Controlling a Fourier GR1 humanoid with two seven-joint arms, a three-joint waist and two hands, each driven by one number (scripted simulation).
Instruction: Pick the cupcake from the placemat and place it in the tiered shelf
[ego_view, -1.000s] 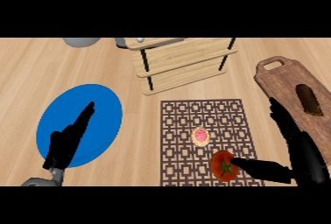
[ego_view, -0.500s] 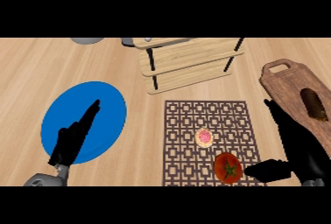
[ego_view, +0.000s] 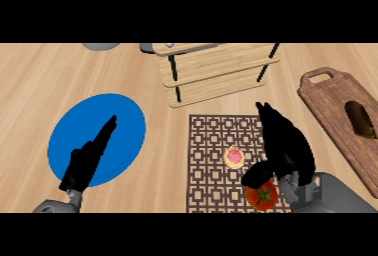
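From the head view, the cupcake (ego_view: 234, 157), small with pink top and pale rim, sits on the patterned placemat (ego_view: 210, 150), just beside the right hand (ego_view: 284, 145), fingers straight, holding nothing. A red tomato (ego_view: 262, 196) is partly hidden under that hand. The tiered shelf (ego_view: 218, 70) is cut off at top. Left hand (ego_view: 88, 157), fingers straight, lies over the blue plate (ego_view: 77, 130).

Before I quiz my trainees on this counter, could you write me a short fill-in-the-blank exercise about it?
1. The cupcake lies on the ____.
2. The left hand shows over the ____ plate.
3. The tiered shelf is made of ____.
4. On the placemat's near edge lies a ____.

Missing words: placemat; blue; wood; tomato
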